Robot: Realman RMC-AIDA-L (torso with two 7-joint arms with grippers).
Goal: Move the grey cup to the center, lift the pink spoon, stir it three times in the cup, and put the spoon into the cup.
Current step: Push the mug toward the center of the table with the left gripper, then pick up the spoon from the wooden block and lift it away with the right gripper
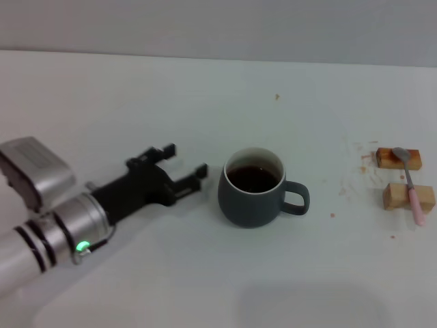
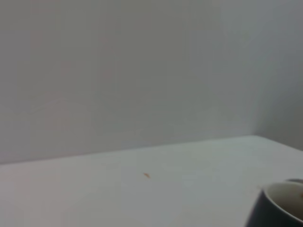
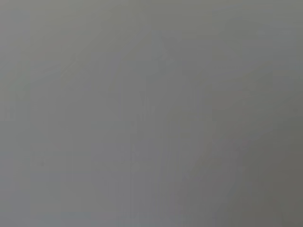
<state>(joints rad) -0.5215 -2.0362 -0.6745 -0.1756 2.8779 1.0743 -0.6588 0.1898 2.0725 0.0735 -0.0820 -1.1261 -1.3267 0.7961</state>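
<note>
Left gripper: I see it low over the white table, just to the left of the grey cup, its two black fingers spread apart and pointing past the cup's far side. Nothing is between them; the nearer fingertip ends just short of the cup's wall without touching it.
Left arm: it comes in from my lower left, silver wrist with a green light showing.
Right gripper: I cannot find it in the head view, and its wrist camera gives me only a flat grey field.
Grey cup: upright near the middle of the table, handle turned to the right, dark liquid inside. In my left wrist view only its pale rim and dark wall show at one corner.
Pink spoon: well to the right of the cup, lying across two tan wooden blocks; the metal bowl rests on the far block, the pink handle crosses the near block and juts past it toward me.
Table marks: small reddish specks near the blocks.
</note>
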